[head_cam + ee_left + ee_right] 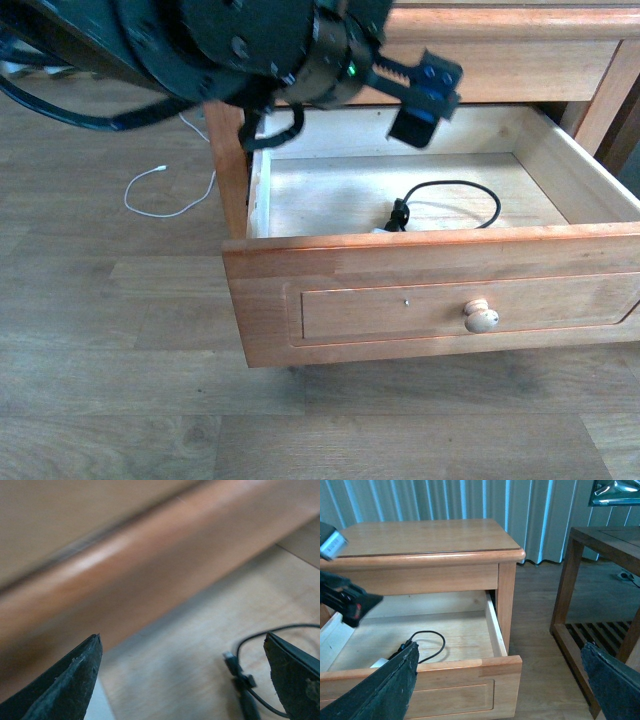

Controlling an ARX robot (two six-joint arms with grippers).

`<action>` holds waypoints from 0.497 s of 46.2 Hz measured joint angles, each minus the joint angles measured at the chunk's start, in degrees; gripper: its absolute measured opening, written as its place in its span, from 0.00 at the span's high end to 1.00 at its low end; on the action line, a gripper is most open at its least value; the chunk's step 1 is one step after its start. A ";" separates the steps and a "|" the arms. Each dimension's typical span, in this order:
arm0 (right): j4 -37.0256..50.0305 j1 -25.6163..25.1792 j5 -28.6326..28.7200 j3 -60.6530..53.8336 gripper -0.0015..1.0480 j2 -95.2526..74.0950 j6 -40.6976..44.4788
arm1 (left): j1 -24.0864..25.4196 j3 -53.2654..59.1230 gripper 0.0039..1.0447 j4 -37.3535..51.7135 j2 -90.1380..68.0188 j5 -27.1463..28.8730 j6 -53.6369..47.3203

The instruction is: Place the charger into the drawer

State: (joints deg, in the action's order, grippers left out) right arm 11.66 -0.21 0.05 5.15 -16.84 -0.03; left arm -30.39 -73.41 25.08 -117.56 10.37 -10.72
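A home room: wooden nightstand (430, 545), curtains (470, 500), plank floor (120, 400).

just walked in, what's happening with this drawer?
The drawer stands pulled open with the charger lying inside, its black cable looped on the drawer floor. The left gripper hangs over the drawer, open and empty. The right gripper is off to the side, also open, holding nothing. A thin white cable lies on the floor beside the cabinet.

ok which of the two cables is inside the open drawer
The black looped cable lies inside the drawer; the thin white cable is out on the floor, left of the cabinet.
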 joint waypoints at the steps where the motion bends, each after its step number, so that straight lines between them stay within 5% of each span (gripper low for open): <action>1: 0.00 0.00 0.00 0.00 0.08 0.00 0.00 | 0.31 0.68 0.06 0.35 1.16 0.70 0.37; 23: 0.00 0.00 0.00 0.00 0.08 0.00 0.00 | 3.17 26.03 0.06 4.42 37.33 15.28 1.79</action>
State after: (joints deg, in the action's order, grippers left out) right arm 11.66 -0.21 0.05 5.15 -16.84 -0.03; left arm -27.22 -47.37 29.50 -80.23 25.65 -8.93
